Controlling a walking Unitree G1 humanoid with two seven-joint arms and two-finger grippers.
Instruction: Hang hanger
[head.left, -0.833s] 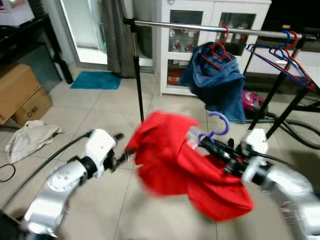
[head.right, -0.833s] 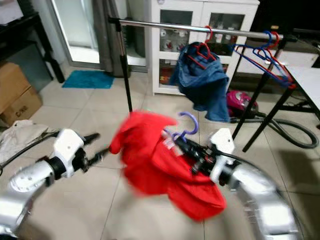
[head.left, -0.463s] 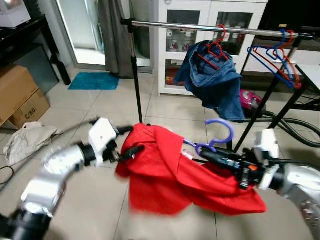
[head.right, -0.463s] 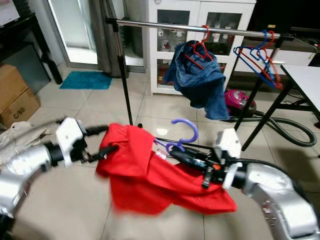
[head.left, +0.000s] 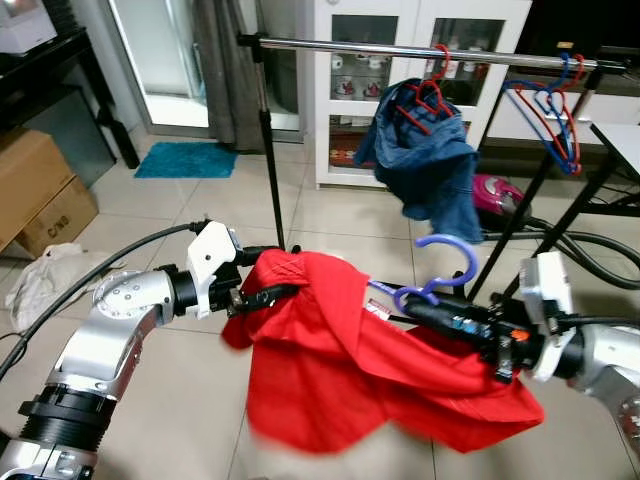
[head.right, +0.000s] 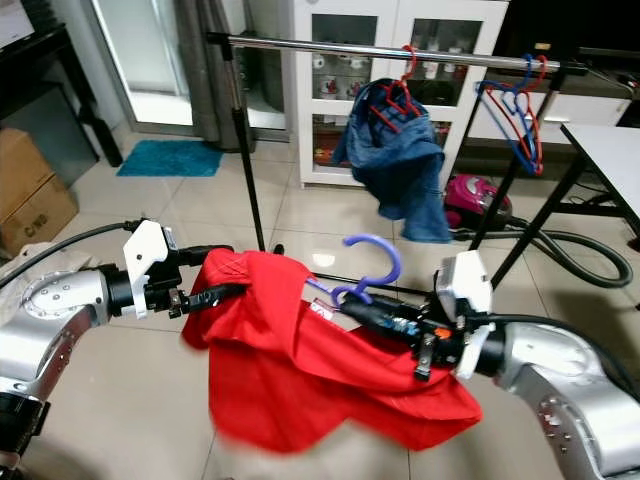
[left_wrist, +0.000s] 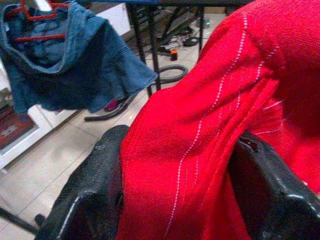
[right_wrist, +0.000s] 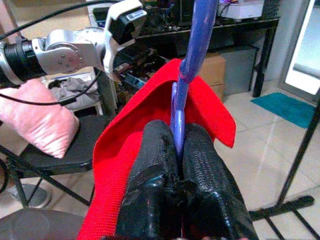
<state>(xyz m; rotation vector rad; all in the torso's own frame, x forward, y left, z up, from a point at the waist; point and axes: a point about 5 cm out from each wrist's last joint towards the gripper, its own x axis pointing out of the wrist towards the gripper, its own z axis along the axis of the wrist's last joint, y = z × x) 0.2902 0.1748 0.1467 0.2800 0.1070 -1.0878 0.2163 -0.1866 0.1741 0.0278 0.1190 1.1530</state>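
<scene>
Purple hanger (head.left: 437, 270) carries a red garment (head.left: 340, 365) and is held in the air between the two arms, in front of and below the clothes rail (head.left: 400, 47). The garment drapes downward from the hanger, its lower edge hanging above the tiled floor (head.left: 180, 410).

The clothes rail spans the upper scene on black uprights. A blue denim garment (head.left: 425, 150) hangs from it on a red hanger (head.left: 432, 90); further along the rail hang empty blue and red hangers (head.left: 548, 105).

The left arm is bent at the elbow and reaches inward across the body. The left gripper (head.left: 262, 293) has its fingers (left_wrist: 95, 192) open around a bunched fold at the garment's left end, red cloth filling the gap between them.

The right arm extends forward and inward, roughly level. The right gripper (head.left: 425, 312) has both fingers (right_wrist: 202, 175) pressed together on the hanger's neck, with the hook rising above them.

A cardboard box (head.left: 35, 195) stands at far left.
</scene>
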